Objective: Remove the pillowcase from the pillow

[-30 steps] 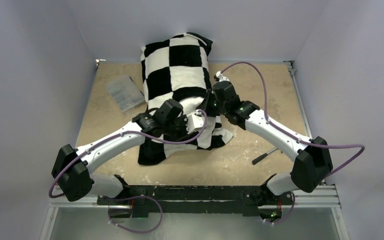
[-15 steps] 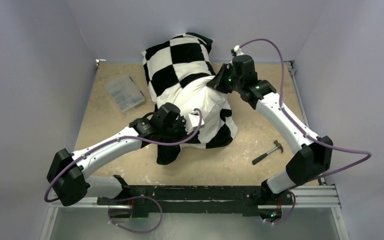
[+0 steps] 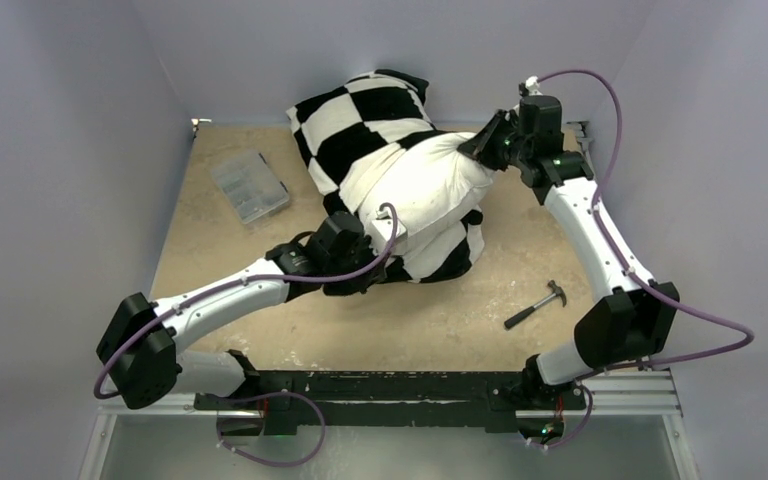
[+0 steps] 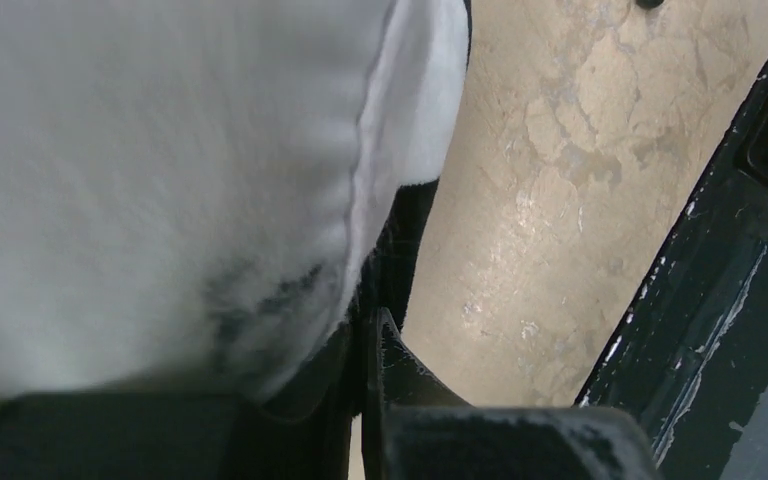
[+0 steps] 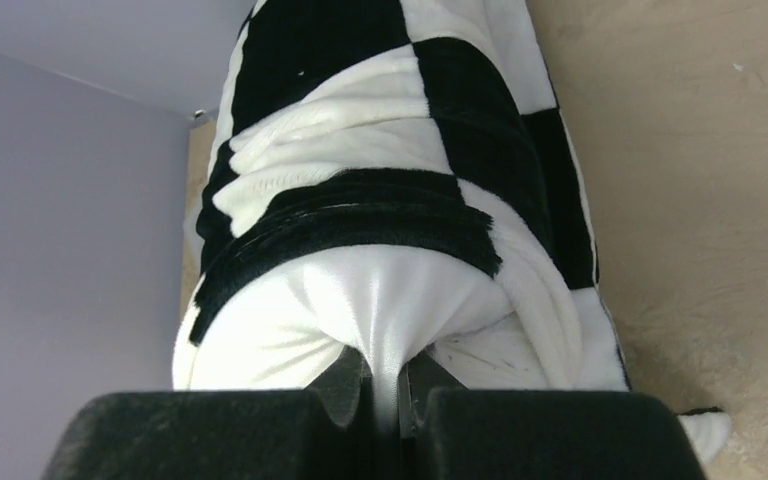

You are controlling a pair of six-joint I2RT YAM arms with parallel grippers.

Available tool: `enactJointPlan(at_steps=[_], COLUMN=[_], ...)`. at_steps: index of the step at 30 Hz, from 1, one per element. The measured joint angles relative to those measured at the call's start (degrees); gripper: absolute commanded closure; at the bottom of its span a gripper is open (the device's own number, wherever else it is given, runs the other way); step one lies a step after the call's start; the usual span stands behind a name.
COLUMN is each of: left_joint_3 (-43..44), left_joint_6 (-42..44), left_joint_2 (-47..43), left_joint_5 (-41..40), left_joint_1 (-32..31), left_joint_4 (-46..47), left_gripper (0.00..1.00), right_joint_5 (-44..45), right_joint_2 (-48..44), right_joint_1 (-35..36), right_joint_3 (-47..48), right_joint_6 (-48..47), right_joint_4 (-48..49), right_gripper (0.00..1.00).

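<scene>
Held the left arm low and stretched forward, elbow bent back near its base, forearm angled toward the right. Had the left gripper (image 3: 363,268) clamped hard on a fold of the pillowcase (image 3: 355,140), fingers pressed together with barely a gap. Held the right arm high and extended far forward, upper link steep, wrist turned toward the left. Had the right gripper (image 3: 480,148) pinched tight on a white tuft of the pillow (image 5: 380,300), bunched straight ahead of its fingertips.

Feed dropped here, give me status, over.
Both shut: left gripper on pillowcase, right gripper on pillow. Pillow partly out. Hammer and plastic box lie apart, not blocking.
</scene>
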Motion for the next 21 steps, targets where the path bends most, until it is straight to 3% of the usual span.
enactJointPlan(at_steps=[2, 5, 9, 17, 21], left_joint_3=[-1.95, -4.52, -6.58, -3.85, 0.28], left_joint_6=[-3.72, -9.03, -15.54, -22.99, -24.72], left_joint_2=[0.00, -0.28, -3.02, -9.25, -9.99], left_joint_5=[-0.31, 0.13, 0.90, 1.27, -2.23], left_joint_1=[0.00, -0.04, -0.11, -0.11, -0.11], left_joint_4=[1.55, 4.07, 6.36, 7.34, 6.97], left_gripper=[0.76, 0.60, 0.49, 0.42, 0.34], right_joint_5=[-0.07, -0.13, 0.28, 5.09, 8.28], right_joint_2=[-0.92, -2.78, -4.44, -8.31, -12.41], right_joint_1=[-0.42, -0.63, -1.14, -3.21, -3.28], right_joint_3=[-1.64, -5.18, -10.25, -16.26, -16.28], right_joint_6=[-0.46, -1.49, -3.67, -7.41, -8.50], right_joint_4=[1.66, 3.76, 6.51, 7.87, 8.87], right_gripper=[1.00, 1.00, 0.98, 0.38, 0.10])
